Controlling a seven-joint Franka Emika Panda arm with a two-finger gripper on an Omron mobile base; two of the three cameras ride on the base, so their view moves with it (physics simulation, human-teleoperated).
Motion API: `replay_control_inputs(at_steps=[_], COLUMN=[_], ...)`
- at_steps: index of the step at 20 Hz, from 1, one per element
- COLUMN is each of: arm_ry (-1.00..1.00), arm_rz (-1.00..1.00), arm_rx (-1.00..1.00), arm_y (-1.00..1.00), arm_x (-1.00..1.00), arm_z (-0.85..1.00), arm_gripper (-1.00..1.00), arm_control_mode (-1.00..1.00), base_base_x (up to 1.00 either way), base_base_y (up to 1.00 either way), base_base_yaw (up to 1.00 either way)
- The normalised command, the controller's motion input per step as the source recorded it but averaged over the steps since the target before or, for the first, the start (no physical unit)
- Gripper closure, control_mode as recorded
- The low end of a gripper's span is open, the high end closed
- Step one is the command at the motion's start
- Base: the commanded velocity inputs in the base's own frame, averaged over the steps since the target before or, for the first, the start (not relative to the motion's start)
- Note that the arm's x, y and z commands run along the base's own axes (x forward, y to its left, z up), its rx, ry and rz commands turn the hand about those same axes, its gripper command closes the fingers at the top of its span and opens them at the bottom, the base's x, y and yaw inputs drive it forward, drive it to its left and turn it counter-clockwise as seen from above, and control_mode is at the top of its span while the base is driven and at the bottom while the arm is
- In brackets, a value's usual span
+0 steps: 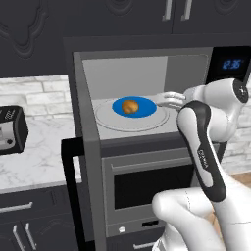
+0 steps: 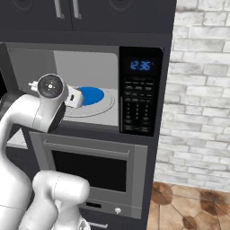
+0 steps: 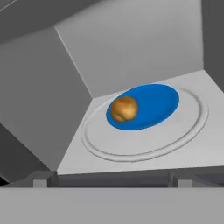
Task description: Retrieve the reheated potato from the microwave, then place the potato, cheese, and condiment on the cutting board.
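The microwave [image 1: 147, 98] stands with its door [image 1: 86, 147] swung fully open to the left, cavity exposed. Inside, a pale round turntable [image 1: 162, 120] covers the cavity floor, and a blue plate [image 1: 144, 107] lies on it. The potato [image 1: 129, 106], a small golden-brown lump, sits on the blue plate, toward its left part in the hand view [image 3: 124, 109] and roughly central in the left base view. The gripper [image 1: 169, 99] is at the cavity mouth on the right side, reaching in over the turntable rim, apart from the potato and to its right. Its jaws stand spread wide and hold nothing; the potato is untouched. In the right base view the hand [image 2: 74, 98] overlaps the near edge of the blue plate [image 2: 92, 95], and the potato is hidden behind it. The keypad panel [image 2: 140, 105] to the right of the cavity shows a blue clock display [image 2: 140, 65]. Below the microwave sits the lower oven [image 1: 147, 186] with a horizontal handle. A dark toaster [image 1: 12, 130] rests on the marble counter [image 1: 44, 147] at left.
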Motion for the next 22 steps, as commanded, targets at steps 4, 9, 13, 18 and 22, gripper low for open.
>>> replay_control_inputs(at_steps=[4,9,13,18,22], arm_ry=[0.1,0.01,0.0,0.0,0.0], arm_rz=[0.0,0.15,0.21,0.1,0.0], arm_rx=[0.0,0.01,0.0,0.0,-0.03], arm_y=[0.04,0.01,0.13,0.14,0.08], arm_x=[0.62,0.55,0.41,0.47,0.53], arm_z=[0.0,-0.06,-0.28,-0.34,-0.22], arm_gripper=[-1.0,-1.0,-1.0,-1.0,-1.0], arm_control_mode=[-1.0,-1.0,-1.0,-1.0,-1.0], base_base_x=[0.0,0.0,0.0,0.0,0.0], base_base_y=[0.0,0.0,0.0,0.0,0.0], base_base_yaw=[0.0,0.0,0.0,0.0,0.0])
